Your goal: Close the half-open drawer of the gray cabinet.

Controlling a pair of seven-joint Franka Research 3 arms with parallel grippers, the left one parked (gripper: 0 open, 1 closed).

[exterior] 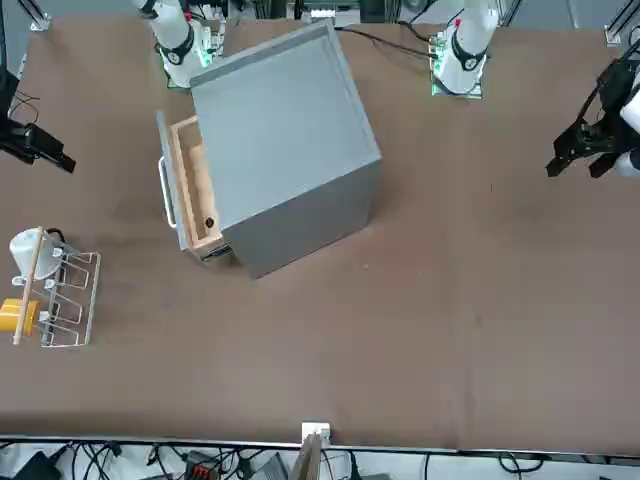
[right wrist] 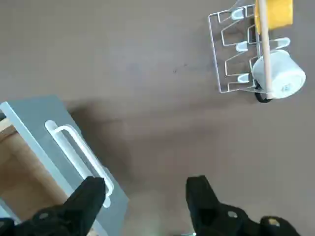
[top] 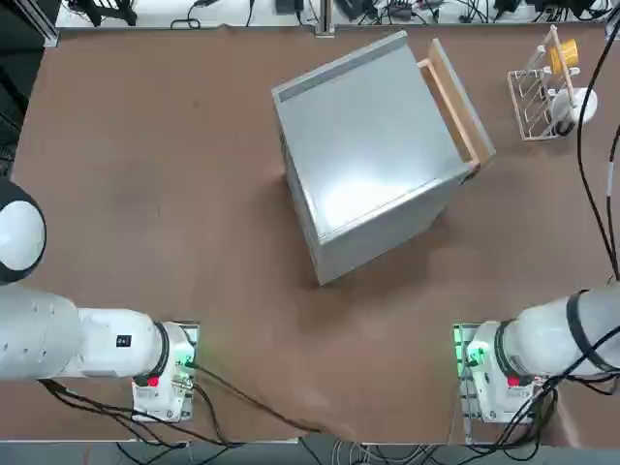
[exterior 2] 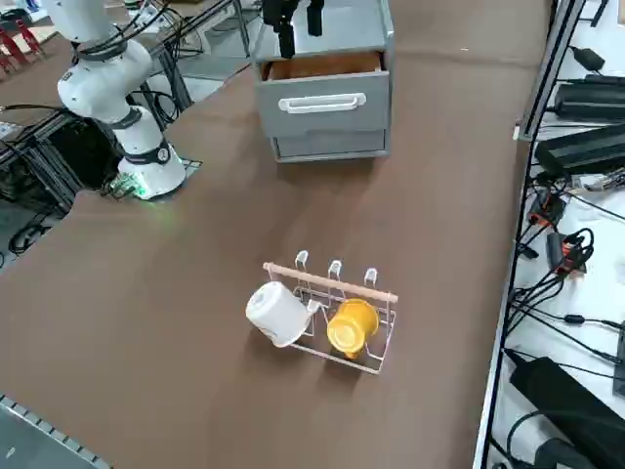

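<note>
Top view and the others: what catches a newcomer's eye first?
The gray cabinet dominates mid-table, turned at an angle, its drawer pulled partway out. Off the drawer's side stands a small wire rack holding a white cup and a yellow cup. The right gripper hangs open out in front of the drawer.

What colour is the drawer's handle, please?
White, clearest in the right side view: handle on the drawer.

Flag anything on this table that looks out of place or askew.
The gray cabinet sits skewed to the table's edges, and its drawer hangs partly pulled out, wooden inside exposed. The right gripper, open, hovers out in front of the drawer's handle. Nothing looks spilled or damaged.
</note>
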